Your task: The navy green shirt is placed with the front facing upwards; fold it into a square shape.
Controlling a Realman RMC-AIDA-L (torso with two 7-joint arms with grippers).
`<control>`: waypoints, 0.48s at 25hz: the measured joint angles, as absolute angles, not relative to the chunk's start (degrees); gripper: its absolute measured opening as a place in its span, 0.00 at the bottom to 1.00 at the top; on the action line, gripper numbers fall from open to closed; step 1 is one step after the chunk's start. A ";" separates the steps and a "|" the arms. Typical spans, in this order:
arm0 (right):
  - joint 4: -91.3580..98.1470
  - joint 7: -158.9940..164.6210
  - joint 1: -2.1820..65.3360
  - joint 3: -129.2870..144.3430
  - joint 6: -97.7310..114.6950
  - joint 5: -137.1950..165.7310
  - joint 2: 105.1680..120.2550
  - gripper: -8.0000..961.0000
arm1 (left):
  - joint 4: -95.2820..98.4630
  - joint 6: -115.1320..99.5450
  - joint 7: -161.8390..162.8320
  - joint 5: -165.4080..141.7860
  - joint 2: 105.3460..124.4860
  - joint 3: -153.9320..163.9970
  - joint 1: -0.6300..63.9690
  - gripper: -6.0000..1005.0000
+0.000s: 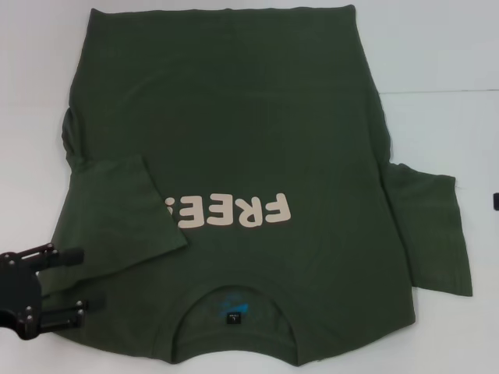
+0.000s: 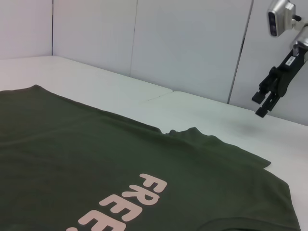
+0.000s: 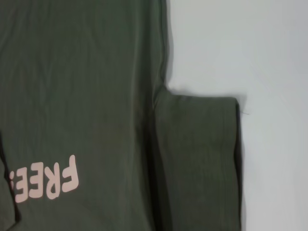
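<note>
The navy green shirt (image 1: 249, 132) lies front up on the white table, collar toward me, with pale "FREE" lettering (image 1: 238, 212) across its chest. Its left sleeve (image 1: 117, 210) is folded inward over the body and hides the end of the lettering. The right sleeve (image 1: 433, 230) still lies spread out flat on the table. My left gripper (image 1: 76, 283) is open at the shirt's near left shoulder, holding nothing. My right gripper (image 2: 263, 103) hangs open above the bare table beyond the right sleeve (image 3: 202, 159), clear of the cloth.
The white table (image 1: 437, 47) shows a seam (image 1: 444, 92) running across at the far right. White wall panels (image 2: 183, 43) stand behind the table's far edge. A dark sliver (image 1: 496, 201) shows at the right border.
</note>
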State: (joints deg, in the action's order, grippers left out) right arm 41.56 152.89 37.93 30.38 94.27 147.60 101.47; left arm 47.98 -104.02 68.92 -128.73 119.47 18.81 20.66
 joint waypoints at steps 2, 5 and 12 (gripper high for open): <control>41.51 152.67 37.99 30.39 93.35 147.74 102.12 0.96 | 47.93 -103.92 68.91 -128.73 119.48 18.81 20.66 0.81; 41.16 152.28 38.00 30.50 92.09 147.86 103.17 0.96 | 47.94 -103.92 68.90 -128.73 119.55 18.81 20.75 0.81; 38.00 150.89 37.67 31.13 87.78 147.97 105.12 0.96 | 47.99 -103.92 68.86 -128.73 119.56 18.81 21.06 0.81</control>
State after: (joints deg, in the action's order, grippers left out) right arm 38.00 150.90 37.67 31.13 87.78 147.97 105.12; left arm 47.99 -103.92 68.86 -128.73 119.56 18.81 21.05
